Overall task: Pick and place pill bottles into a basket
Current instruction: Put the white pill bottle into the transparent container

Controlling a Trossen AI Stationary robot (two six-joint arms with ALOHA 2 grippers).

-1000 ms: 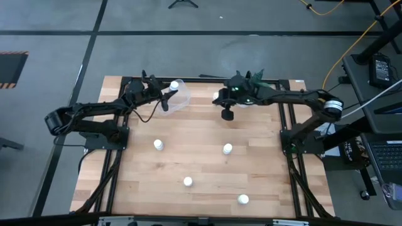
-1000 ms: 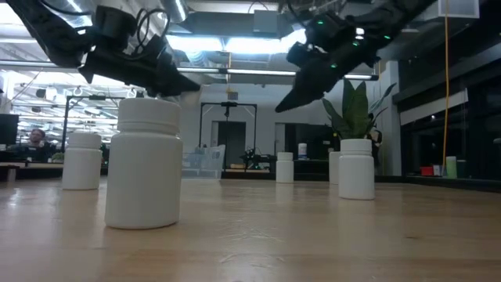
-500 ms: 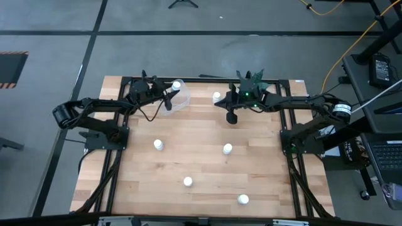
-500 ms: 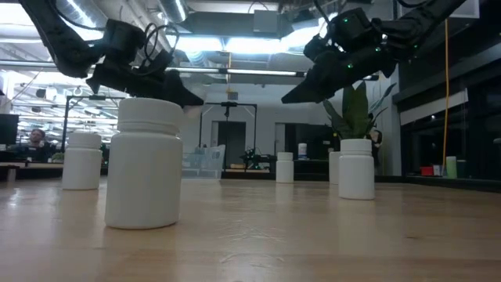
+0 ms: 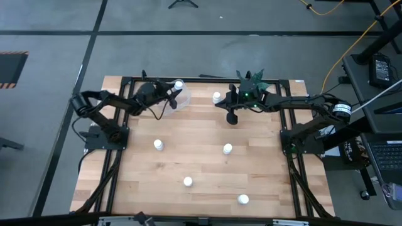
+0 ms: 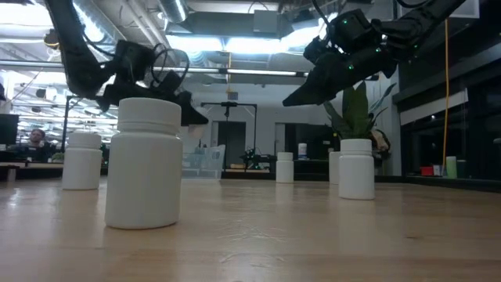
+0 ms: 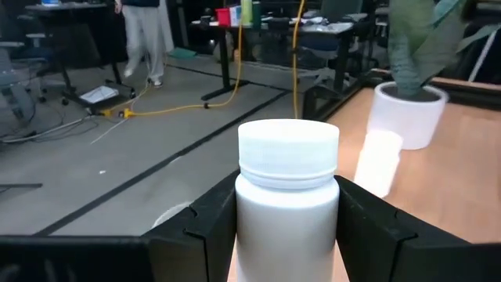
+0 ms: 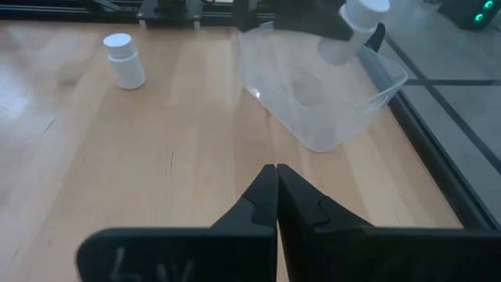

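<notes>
My left gripper (image 5: 171, 94) is shut on a white pill bottle (image 5: 178, 83), held above the far left part of the clear plastic basket (image 5: 180, 100). In the right wrist view the bottle (image 8: 354, 25) hangs over the basket (image 8: 321, 102). My right gripper (image 5: 231, 117) is shut and empty, raised above the table to the right of the basket. Several other white bottles stand on their bases on the table: one near the basket (image 5: 217, 96), two mid-table (image 5: 159, 144) (image 5: 227, 149), two near the front (image 5: 187, 181) (image 5: 243, 199). My left gripper pinches the bottle's body (image 7: 286, 211), just below the cap (image 7: 288, 147), between its two fingers (image 7: 210, 223), one on each side. The fingers come roughly level from the table's left. The bottle is lifted clear above the basket, cap up and a little tilted.
A white pot with a green plant (image 5: 251, 80) stands at the far edge behind my right arm; it also shows in the left wrist view (image 7: 407, 113). The table's dark frame rails (image 5: 112, 157) run along both sides. A person (image 7: 145, 31) walks in the room beyond.
My left arm has drawn its elbow in toward the table, and its gripper has carried the bottle a little toward the right, over the basket, still shut on it. My right gripper has tipped up toward level and stayed shut.
</notes>
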